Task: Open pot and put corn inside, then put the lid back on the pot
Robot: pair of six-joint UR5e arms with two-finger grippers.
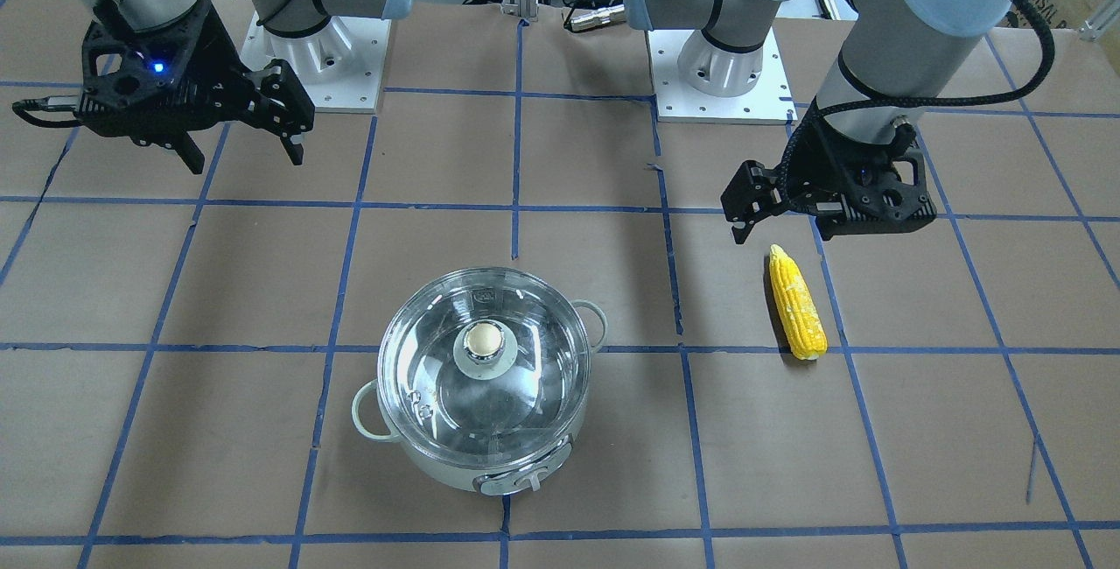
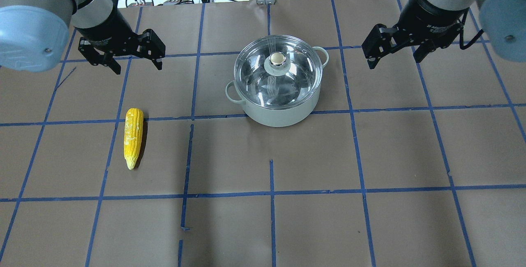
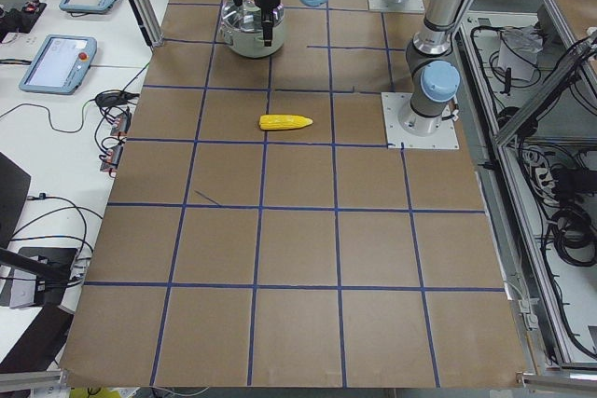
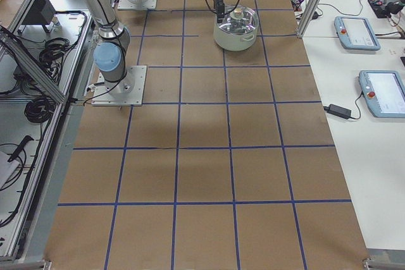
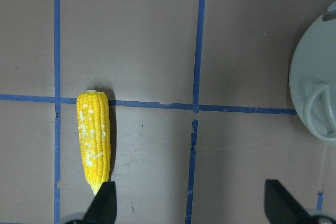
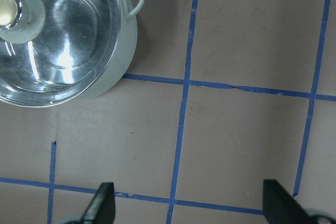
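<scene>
The mint-white pot [image 1: 455,474] stands mid-table with the clear glass lid [image 1: 525,376] seated on it, beige knob [image 1: 483,340] up. It also shows in the overhead view [image 2: 279,113] and the right wrist view [image 6: 125,51]. The yellow corn [image 2: 133,135] lies flat on the paper, apart from the pot, on my left side. My left gripper [image 2: 138,68] is open and empty, hovering high above the table near the corn; the left wrist view shows the corn [image 5: 93,140] by one fingertip. My right gripper [image 2: 394,61] is open and empty, hovering to the right of the pot.
The table is brown paper with a blue tape grid. The two arm bases [image 1: 315,61] [image 1: 717,70] stand at the robot's edge. Side benches hold teach pendants [image 3: 58,61] [image 4: 383,93] beyond the table's long edge.
</scene>
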